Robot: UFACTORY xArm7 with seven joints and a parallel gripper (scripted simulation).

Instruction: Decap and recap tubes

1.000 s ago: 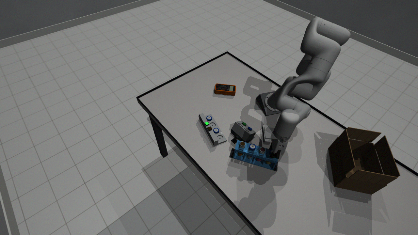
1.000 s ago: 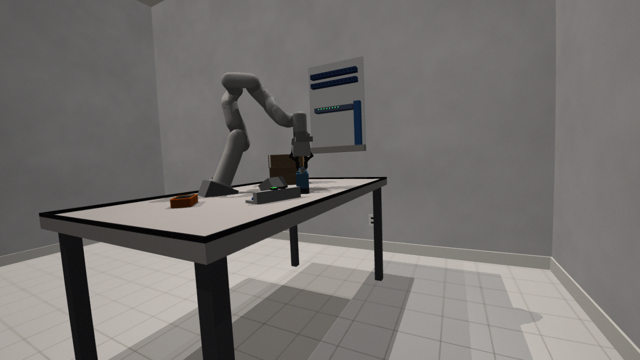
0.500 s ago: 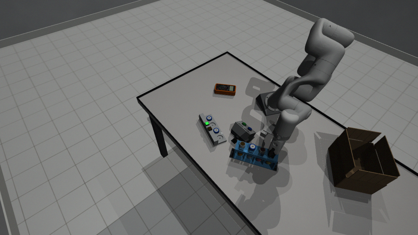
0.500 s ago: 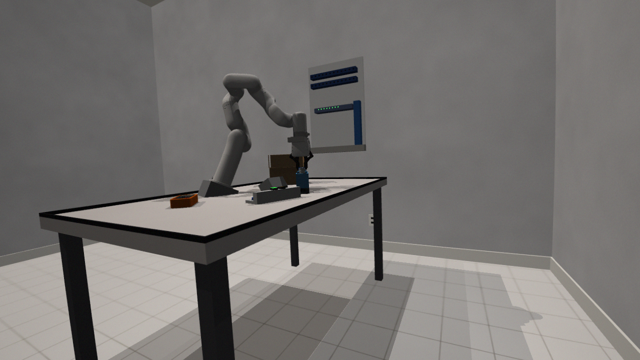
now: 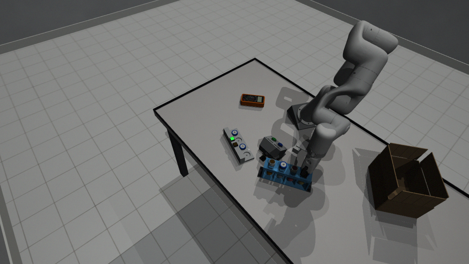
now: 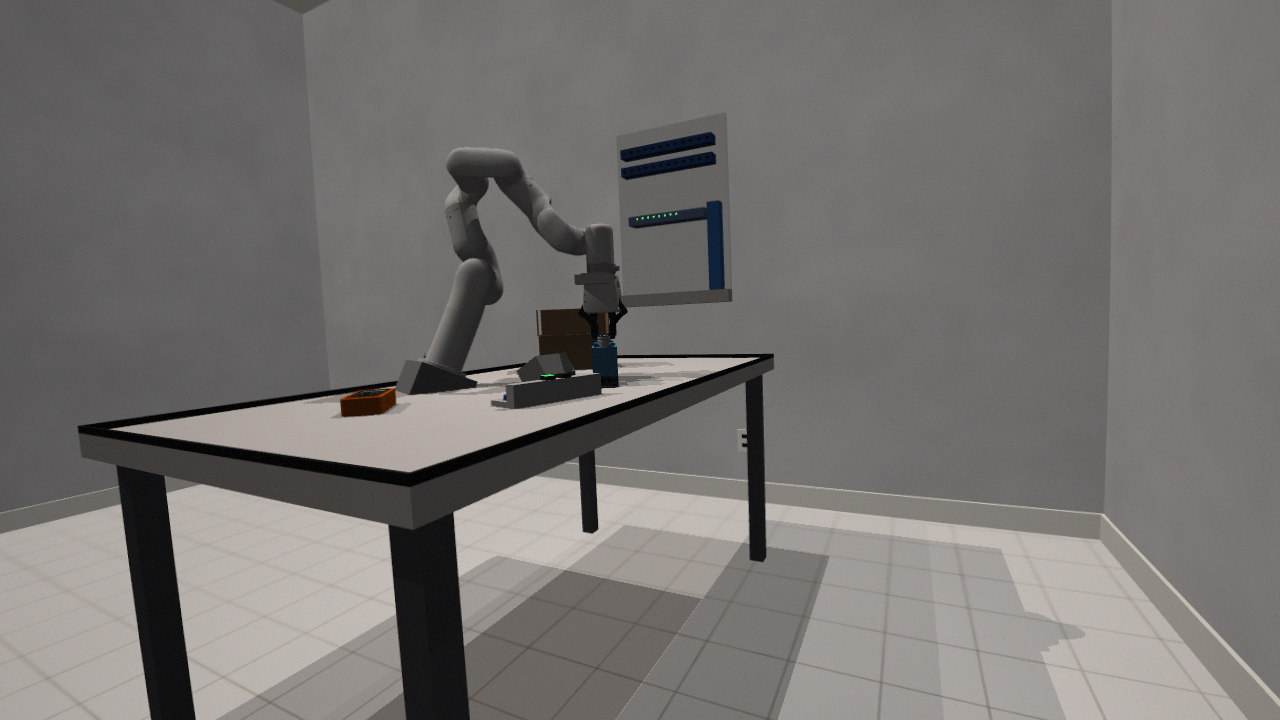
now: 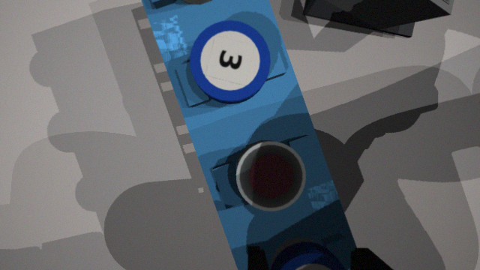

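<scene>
The blue decapping station (image 5: pixel 284 179) (image 6: pixel 605 360) (image 7: pixel 240 124) stands near the table's front edge. Cap 3 (image 5: pixel 283 165) (image 7: pixel 229 61) sits on its tube. Tube 2 (image 5: pixel 294 169) (image 7: pixel 271 176) beside it is open, with dark red inside. Tube 4 (image 5: pixel 272 161) at the far end is open too. My gripper (image 5: pixel 305 170) (image 6: pixel 605 338) (image 7: pixel 305 259) points straight down over tube 1. Its fingers stand open, close on either side of a blue cap (image 7: pixel 304 255) on that tube. The cap tray (image 5: pixel 238 154) (image 6: pixel 546 388) holds two blue caps (image 5: pixel 234 132) (image 5: pixel 242 146). Its green lamp (image 5: pixel 232 138) is lit.
The key housing (image 5: pixel 273 148) with the green key (image 5: pixel 273 139) and blue key (image 5: pixel 280 144) stands just behind the station. An orange multimeter (image 5: pixel 252 100) (image 6: pixel 367 400) lies further back. An open cardboard box (image 5: pixel 406 180) stands at the right. A wall panel (image 6: pixel 673 210) hangs behind.
</scene>
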